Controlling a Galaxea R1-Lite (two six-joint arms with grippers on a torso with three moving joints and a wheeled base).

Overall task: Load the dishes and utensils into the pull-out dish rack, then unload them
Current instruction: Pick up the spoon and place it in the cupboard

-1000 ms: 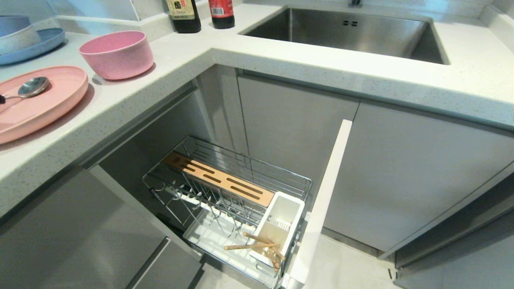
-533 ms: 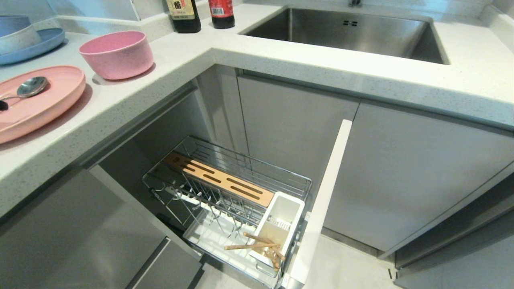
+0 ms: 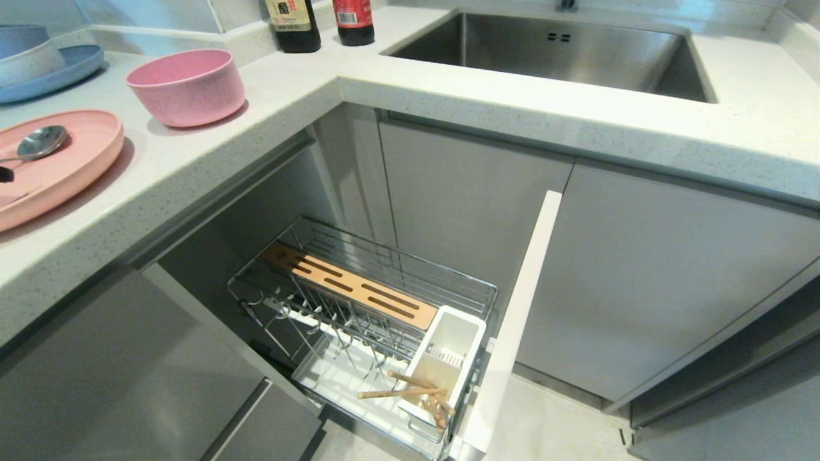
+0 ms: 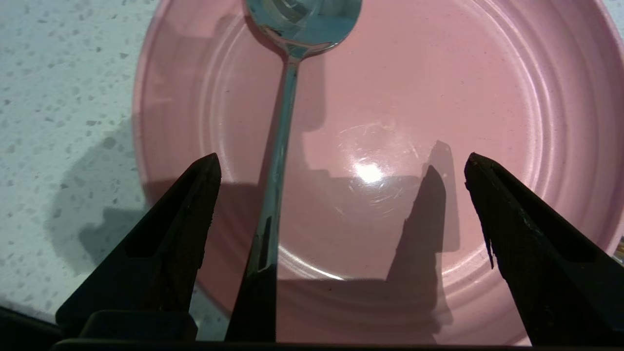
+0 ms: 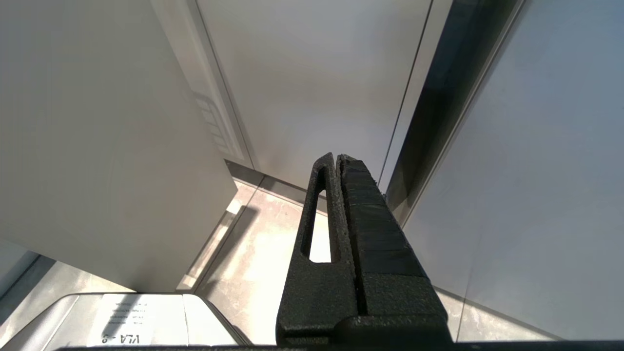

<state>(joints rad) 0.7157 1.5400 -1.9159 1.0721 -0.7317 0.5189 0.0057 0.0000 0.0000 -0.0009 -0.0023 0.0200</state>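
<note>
Head view: a pale speckled table (image 3: 448, 109) wraps around a steel sink (image 3: 557, 54). At the far left edge lies the pink plate (image 3: 64, 166), with the metal spoon (image 3: 38, 142) resting in it, bowl end toward the sink. A dark tip of the left end effector (image 3: 5, 173) barely enters the picture beside the spoon handle. Behind the plate stands the pink bowl (image 3: 187, 86). Below, a cabinet door stands open and the wire rack (image 3: 359, 314) is pulled out. Its white cup (image 3: 448, 358) holds the chopsticks (image 3: 410, 387), which lean out over the white tray (image 3: 333, 378). No plate, bowl or spoon is in the rack yet.

Left wrist view: the left end effector (image 4: 341, 204) hangs over the plate (image 4: 487, 97) with its fingers (image 4: 185, 219) spread wide and holding nothing. The spoon (image 4: 280, 156) runs lengthwise between them, much nearer one finger than the other.

Right wrist view: the right end effector (image 5: 339, 195) is parked low by the cabinet fronts, fingers pressed together, empty.

The step in hand looks like picking up the spoon. To do it well, shift sideways until the handle sits midway between the fingers, lower until the tips almost meet the plate, then close across the thin handle. An off-centre close would likely push the spoon or slide the plate.
</note>
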